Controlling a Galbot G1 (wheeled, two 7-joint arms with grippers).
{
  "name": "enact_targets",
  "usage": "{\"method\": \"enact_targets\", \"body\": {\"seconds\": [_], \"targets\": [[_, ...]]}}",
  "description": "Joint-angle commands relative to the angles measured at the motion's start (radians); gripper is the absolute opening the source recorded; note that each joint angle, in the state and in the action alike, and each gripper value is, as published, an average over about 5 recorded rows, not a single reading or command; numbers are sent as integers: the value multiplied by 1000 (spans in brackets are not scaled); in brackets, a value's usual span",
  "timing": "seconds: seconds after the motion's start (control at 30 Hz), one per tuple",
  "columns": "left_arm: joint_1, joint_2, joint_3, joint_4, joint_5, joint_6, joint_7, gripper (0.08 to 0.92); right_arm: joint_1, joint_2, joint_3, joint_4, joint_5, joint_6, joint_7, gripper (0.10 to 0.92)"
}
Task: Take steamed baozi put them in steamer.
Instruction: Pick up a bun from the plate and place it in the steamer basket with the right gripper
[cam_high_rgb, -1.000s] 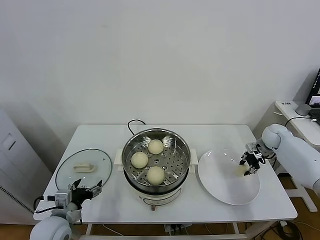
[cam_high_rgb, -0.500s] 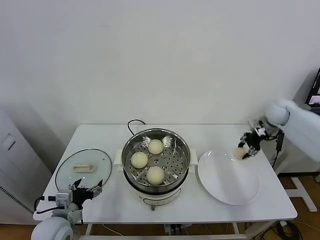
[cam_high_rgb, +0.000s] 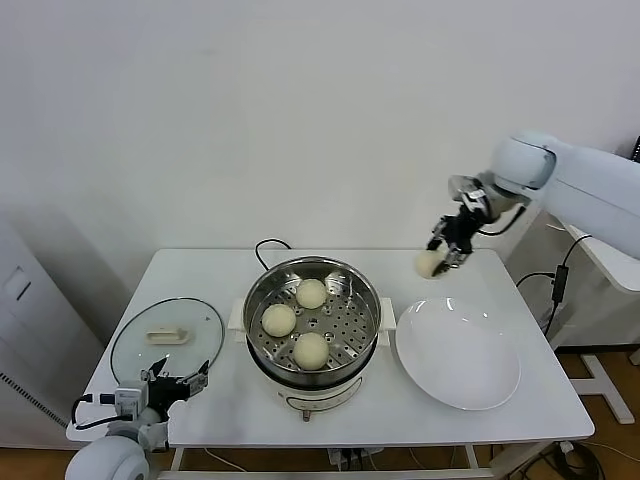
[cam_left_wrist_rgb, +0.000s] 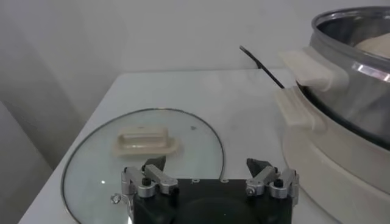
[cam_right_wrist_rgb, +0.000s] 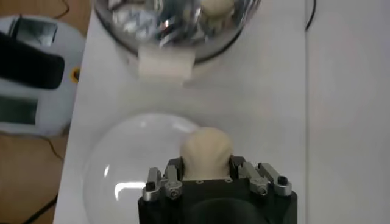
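The steel steamer (cam_high_rgb: 313, 285) stands mid-table with three cream-white baozi on its perforated tray: one at the back (cam_high_rgb: 311, 293), one to the left (cam_high_rgb: 279, 319), one in front (cam_high_rgb: 311, 350). My right gripper (cam_high_rgb: 441, 251) is raised above the table's back right, beyond the plate, and is shut on a fourth baozi (cam_high_rgb: 430, 263). In the right wrist view that baozi (cam_right_wrist_rgb: 207, 152) sits squeezed between the jaws, high over the plate (cam_right_wrist_rgb: 122, 164). My left gripper (cam_high_rgb: 180, 381) rests open and empty at the table's front left corner, by the lid; its fingertips (cam_left_wrist_rgb: 153, 164) stand wide apart.
A glass lid (cam_high_rgb: 167, 335) with a cream handle lies flat left of the steamer, also in the left wrist view (cam_left_wrist_rgb: 143, 155). An empty white plate (cam_high_rgb: 458, 352) lies right of the steamer. A black cord (cam_high_rgb: 268, 247) runs behind the pot. A white cabinet (cam_high_rgb: 590, 240) stands beyond the left edge.
My right gripper lifted the baozi off the white plate and carried it up, back and leftward toward the steamer. The plate now lies empty. The left arm stayed put.
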Motion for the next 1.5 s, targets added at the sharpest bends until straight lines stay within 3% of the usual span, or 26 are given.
{"method": "enact_targets", "body": {"seconds": [0.03,0.27,1.5], "targets": [[1,1,-3,-1,-1,-3,2,823,144,142,-141,142,281,-216,178,467],[0,1,-4,-1,-3,-3,2,823,97,190,-143,171,355,-264,224,467],[-3,-6,-20,19,-10,-10,5,823,-206,267,-63,88,169,-288,328,478]]}}
